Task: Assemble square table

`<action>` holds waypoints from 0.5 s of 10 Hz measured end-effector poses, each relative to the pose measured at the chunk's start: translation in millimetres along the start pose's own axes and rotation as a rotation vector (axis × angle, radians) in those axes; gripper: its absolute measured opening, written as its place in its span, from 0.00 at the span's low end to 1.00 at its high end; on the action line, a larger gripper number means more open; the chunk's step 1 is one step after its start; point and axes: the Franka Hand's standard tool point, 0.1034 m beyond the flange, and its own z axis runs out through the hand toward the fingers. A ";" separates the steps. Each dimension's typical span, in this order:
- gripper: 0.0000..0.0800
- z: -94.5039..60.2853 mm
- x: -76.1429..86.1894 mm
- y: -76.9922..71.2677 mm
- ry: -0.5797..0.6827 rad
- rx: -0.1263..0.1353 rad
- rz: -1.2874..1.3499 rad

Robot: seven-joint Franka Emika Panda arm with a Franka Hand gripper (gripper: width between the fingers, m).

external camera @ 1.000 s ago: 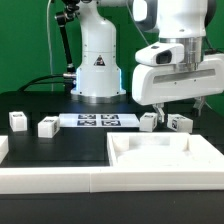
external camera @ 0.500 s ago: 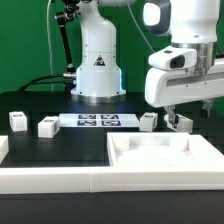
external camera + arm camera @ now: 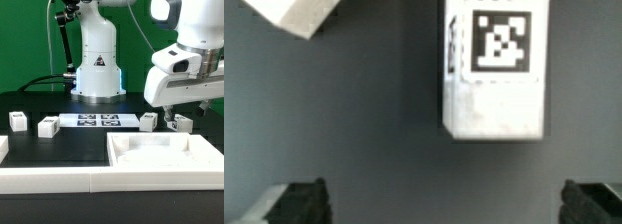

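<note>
The pincer point(image 3: 445, 203) hangs with its fingers spread wide over bare dark table point(image 3: 349, 120), with nothing between them. A tagged leg point(image 3: 496, 70) lies just past the gap, and the corner of a second leg point(image 3: 295, 15) shows farther off. In the exterior view, open table separates the marker board point(image 3: 100, 121) from the square slab point(image 3: 165, 152), which fills that view's right foreground. The border rail point(image 3: 50, 178) walls off the front edge.

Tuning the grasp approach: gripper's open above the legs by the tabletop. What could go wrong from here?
1. In the wrist view the tagged leg sits off-centre, close to one finger of the open gripper; a straight descent might clip or tip it.
2. A second leg lies nearby, skewed, and could get nudged.
</note>
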 end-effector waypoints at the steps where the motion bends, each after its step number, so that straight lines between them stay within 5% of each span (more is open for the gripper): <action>1: 0.81 -0.3 -1.6 -0.1 -0.078 0.001 -0.001; 5: 0.81 6.3 -2.5 -1.9 -0.299 0.011 -0.003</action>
